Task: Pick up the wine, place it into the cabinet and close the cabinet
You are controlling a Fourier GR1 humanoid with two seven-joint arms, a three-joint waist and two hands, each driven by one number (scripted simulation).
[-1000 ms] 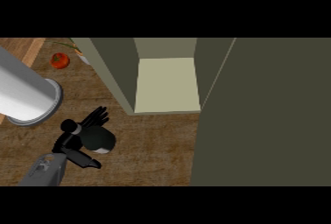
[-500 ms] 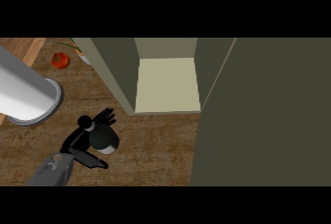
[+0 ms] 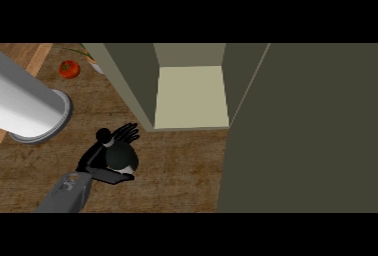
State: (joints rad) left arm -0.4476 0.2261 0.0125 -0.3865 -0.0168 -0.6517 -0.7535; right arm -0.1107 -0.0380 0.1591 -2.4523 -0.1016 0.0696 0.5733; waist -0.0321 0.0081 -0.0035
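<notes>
Left robot hand (image 3: 96, 154) is open beside the wine bottle (image 3: 122, 159) (dark, mostly in view). Cabinet shelf (image 3: 192, 95) is ahead and right of it. Lift clear of the desk (image 3: 177, 165), keep the bottle upright, enter mid-opening.

Counter (image 3: 177, 165): mid-brown, streaked wood-grain pattern, with a paler tan strip at the upper left edge. Cabinet (image 3: 133, 85): dull olive-grey walls; inner floor pale cream, plain. Cabinet door (image 3: 310, 130), right of frame: darker olive-grey, unpatterned. Cylinder (image 3: 26, 105), left edge: white to light grey body — grey rim at its lower end. Tomato (image 3: 69, 69), upper left: red. Left hand (image 3: 94, 152): black; forearm (image 3: 66, 195) grey. Wine bottle (image 3: 120, 157), lower left: near-black — small whitish patch at its lower end.
</notes>
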